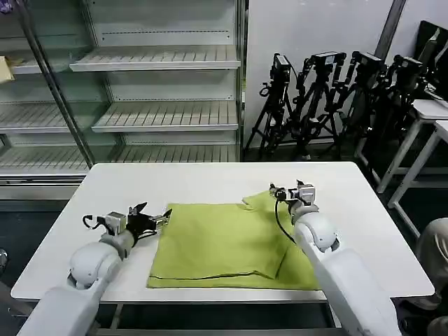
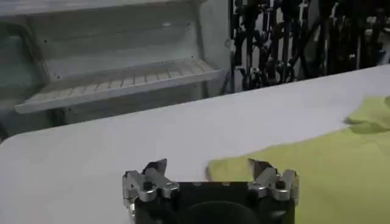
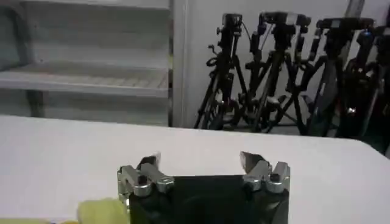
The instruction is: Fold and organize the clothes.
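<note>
On the white worktop (image 1: 210, 182) lies a green T-shirt (image 1: 224, 245), spread out flat in a rough square near the front edge, a bit to the right of the middle. One sleeve (image 1: 260, 201) pokes out at its far right corner. The left tool (image 1: 155, 218) sits low over the worktop just beside the shirt's left edge, near its far left corner. Its two fingers are spread apart and hold nothing. In the left wrist view the left tool (image 2: 208, 167) shows its two metal fingertips (image 2: 157, 167) wide apart, with the shirt's corner (image 2: 292, 170) lying close in front of it and bare worktop (image 2: 91, 158) on the other side. The right tool (image 1: 285, 190) is at the far right corner of the shirt, right by the sleeve, and the right arm (image 1: 336, 266) reaches across the right side of the cloth. In the right wrist view the right tool (image 3: 200, 161) also has its fingers spread wide and holds nothing; a small bit of green cloth (image 3: 100, 212) peeks out beside it. Behind the worktop stand pale shelves (image 1: 154, 91) and a row of black tripods (image 1: 336, 98).
</note>
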You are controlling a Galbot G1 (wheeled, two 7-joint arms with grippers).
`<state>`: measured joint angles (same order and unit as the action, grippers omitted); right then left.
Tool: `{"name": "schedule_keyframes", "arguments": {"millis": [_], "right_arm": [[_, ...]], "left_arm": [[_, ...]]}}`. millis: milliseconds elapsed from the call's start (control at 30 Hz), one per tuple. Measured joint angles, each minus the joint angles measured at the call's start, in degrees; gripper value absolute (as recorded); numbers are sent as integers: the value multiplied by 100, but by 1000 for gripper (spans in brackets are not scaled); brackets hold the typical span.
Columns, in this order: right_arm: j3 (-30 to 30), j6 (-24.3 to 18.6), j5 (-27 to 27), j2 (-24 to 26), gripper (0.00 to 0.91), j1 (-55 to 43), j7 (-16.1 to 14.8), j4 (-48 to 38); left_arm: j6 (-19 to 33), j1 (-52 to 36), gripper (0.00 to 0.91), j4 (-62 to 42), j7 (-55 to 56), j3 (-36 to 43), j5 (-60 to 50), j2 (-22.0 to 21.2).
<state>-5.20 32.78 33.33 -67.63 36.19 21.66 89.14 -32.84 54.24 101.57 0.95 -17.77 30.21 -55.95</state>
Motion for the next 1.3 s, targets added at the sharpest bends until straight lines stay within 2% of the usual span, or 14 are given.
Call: {"name": "schedule_keyframes", "arguments": {"millis": [400,900,933,967,1000,1067,1300], "right_arm": [[97,-20,160,-152,907,-283,22,-789],[174,-88,418,-258,907,-461,-108,-1197],[178,-87,431,-263,464,-467,-116,-1210],[184,-81,445,-267,0,-471,-129,-1220],[192,-74,461,-272,0,-474,-141,-1227],[197,-59,492,-289,0,-474,-163,-1245],[189,-38,570,-306,0,-462,-251,-1261]], "left_arm": [[-12,-888,907,-1045,-250,531,-133,-182],[-11,-1261,907,-1699,-341,708,-355,-363],[-9,-1267,736,-1715,-348,712,-360,-367],[-8,-1269,292,-1722,-352,717,-364,-367],[-7,-1271,161,-1725,-353,726,-369,-366],[-6,-1270,10,-1724,-364,741,-374,-353],[-3,-1221,10,-1704,-412,753,-388,-371]]}}
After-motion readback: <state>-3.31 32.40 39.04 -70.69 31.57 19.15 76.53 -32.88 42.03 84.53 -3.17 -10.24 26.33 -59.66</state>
